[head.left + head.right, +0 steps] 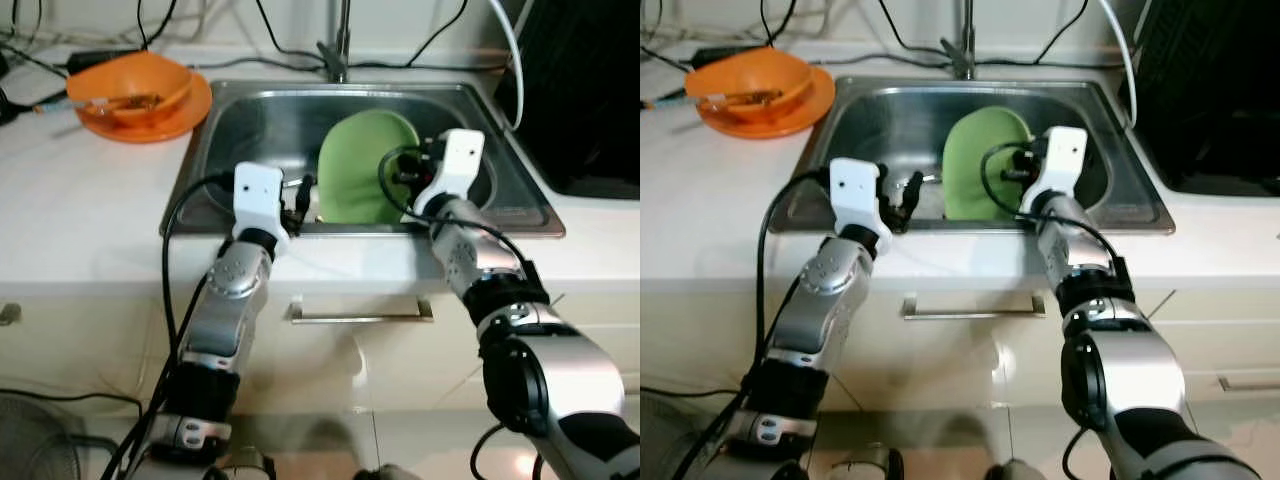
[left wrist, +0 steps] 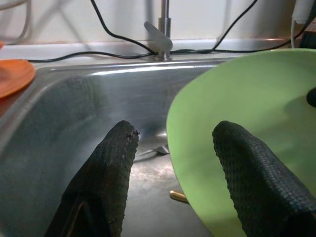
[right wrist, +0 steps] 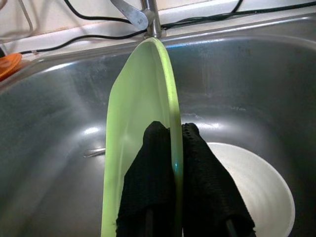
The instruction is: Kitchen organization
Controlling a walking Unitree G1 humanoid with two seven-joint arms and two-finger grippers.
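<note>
A light green plate (image 1: 365,165) stands on edge inside the steel sink (image 1: 250,120). My right gripper (image 3: 173,133) is shut on the plate's rim, one black finger on each face. The left gripper (image 2: 175,131) is open and hovers low over the sink's front wall, level with the plate's left edge, touching nothing. A white bowl (image 3: 256,177) lies on the sink floor just behind the right fingers. A metal utensil (image 2: 153,150) rests on the sink bottom beyond the left fingers.
An orange bowl on an orange plate (image 1: 135,90) sits on the counter to the left of the sink. The faucet (image 1: 340,50) rises behind the sink among black cables. A black appliance (image 1: 590,90) stands at the right. A drawer handle (image 1: 360,315) is below the counter edge.
</note>
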